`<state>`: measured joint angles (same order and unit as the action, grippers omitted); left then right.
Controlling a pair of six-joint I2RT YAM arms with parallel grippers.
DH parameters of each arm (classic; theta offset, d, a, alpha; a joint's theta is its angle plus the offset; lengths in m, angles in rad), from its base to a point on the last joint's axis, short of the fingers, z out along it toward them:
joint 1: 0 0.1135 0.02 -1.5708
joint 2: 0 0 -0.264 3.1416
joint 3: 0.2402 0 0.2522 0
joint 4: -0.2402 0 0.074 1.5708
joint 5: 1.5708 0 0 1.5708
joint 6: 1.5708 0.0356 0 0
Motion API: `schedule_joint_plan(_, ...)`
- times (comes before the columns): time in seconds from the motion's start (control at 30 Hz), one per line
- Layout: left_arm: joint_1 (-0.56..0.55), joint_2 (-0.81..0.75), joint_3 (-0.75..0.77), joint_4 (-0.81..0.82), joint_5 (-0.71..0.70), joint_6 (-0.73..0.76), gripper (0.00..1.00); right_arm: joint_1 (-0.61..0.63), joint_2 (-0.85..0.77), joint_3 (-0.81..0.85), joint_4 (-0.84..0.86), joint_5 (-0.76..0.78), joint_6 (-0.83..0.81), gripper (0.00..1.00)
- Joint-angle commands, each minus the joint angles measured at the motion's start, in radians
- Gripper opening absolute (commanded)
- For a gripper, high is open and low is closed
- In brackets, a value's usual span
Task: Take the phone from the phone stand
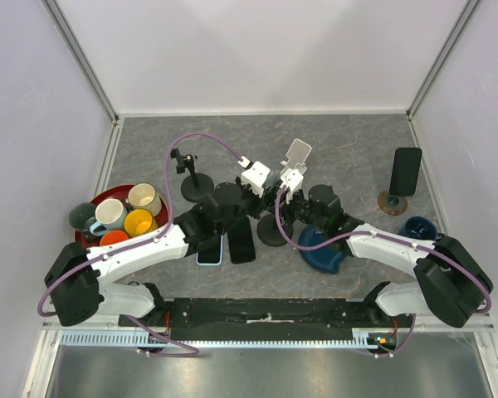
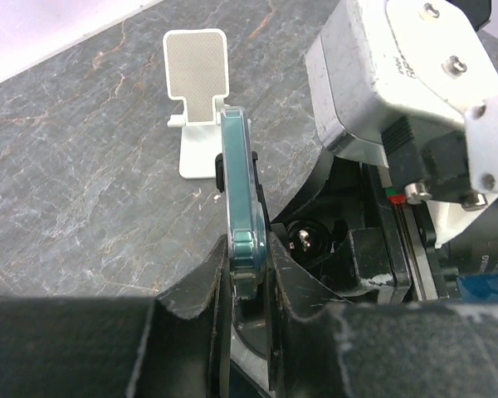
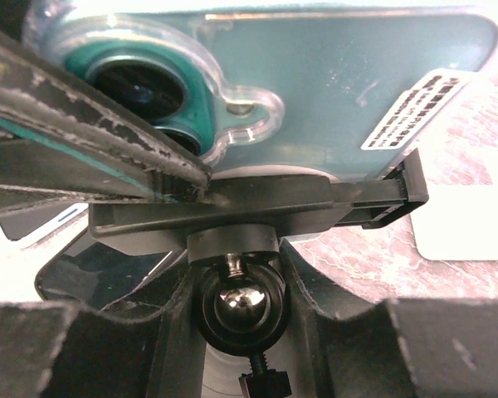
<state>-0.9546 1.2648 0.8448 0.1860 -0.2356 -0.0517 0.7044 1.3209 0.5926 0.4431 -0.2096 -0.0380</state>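
A teal phone in a clear case (image 2: 236,182) sits edge-on in the clamp of a black phone stand (image 3: 257,207) at the table's middle (image 1: 274,230). My left gripper (image 2: 249,269) is shut on the phone's edge, one finger on each face. In the right wrist view the phone's back (image 3: 332,83) shows above the clamp. My right gripper (image 3: 239,290) is shut round the stand's ball joint (image 3: 239,303) below the clamp. In the top view both grippers meet over the stand, the left (image 1: 257,197) and the right (image 1: 284,201), and they hide the phone.
A white empty stand (image 2: 197,83) is just beyond (image 1: 299,153). An empty black stand (image 1: 191,178) is back left. Two phones (image 1: 242,240) lie near the left arm. A red bowl (image 1: 87,240) holds cups. A dark phone (image 1: 407,170) stands far right. A blue dish (image 1: 319,253).
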Motion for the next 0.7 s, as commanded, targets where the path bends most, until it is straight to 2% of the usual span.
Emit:
schedule_joint_plan(0.0,-0.012,0.068,0.063,0.207,0.067,-0.059,0.02,0.03,-0.022,-0.022,0.048,-0.125,-0.057,0.0)
schedule_joint_plan(0.3,0.063,0.097,0.082,0.245,0.165,-0.1,0.02,0.056,-0.019,-0.033,0.059,-0.186,-0.085,0.0)
schedule_joint_plan(0.4,0.111,0.096,0.092,0.216,0.238,-0.079,0.02,0.056,-0.022,-0.031,0.048,-0.189,-0.094,0.0)
schedule_joint_plan(0.53,0.206,0.062,0.074,0.198,0.436,-0.074,0.02,0.056,-0.028,-0.024,0.026,-0.189,-0.103,0.0)
schedule_joint_plan(0.67,0.277,0.028,0.062,0.176,0.475,-0.016,0.02,0.055,-0.023,-0.011,0.005,-0.2,-0.111,0.0)
